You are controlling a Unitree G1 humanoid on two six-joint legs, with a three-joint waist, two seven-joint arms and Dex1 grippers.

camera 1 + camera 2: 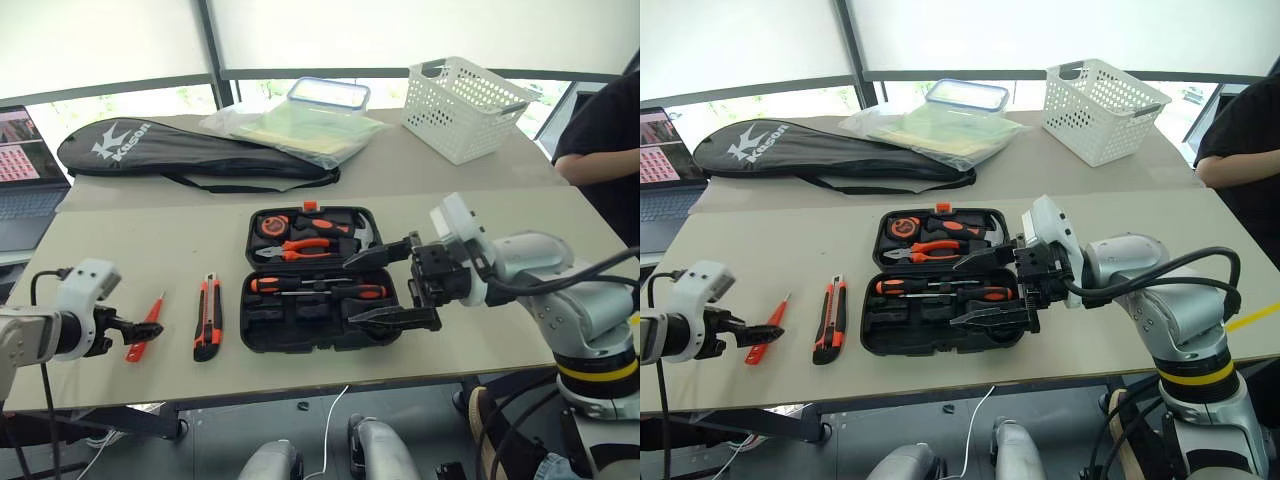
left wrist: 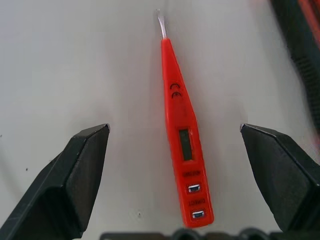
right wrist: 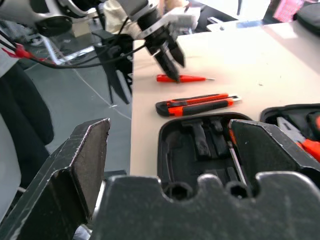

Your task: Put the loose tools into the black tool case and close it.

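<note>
The black tool case (image 1: 262,331) lies open at the middle of the table, with two black-and-orange screwdrivers (image 1: 320,288) in its near half. To its left on the table lie the black-orange utility knife (image 1: 208,318) and, further left, the slim orange tester screwdriver (image 1: 146,324). My left gripper (image 1: 138,328) is open and hangs just over the tester (image 2: 182,145), one finger on either side of it, not touching. My right gripper (image 1: 350,290) is open and empty above the case's right part, pointing left.
Orange-handled pliers (image 1: 305,247), a tape measure and a hammer sit in the case's far half. A long black racket bag (image 1: 190,150), a plastic bag with a container (image 1: 305,125) and a white basket (image 1: 465,105) lie behind. A laptop (image 1: 20,170) stands far left, a person (image 1: 605,140) at right.
</note>
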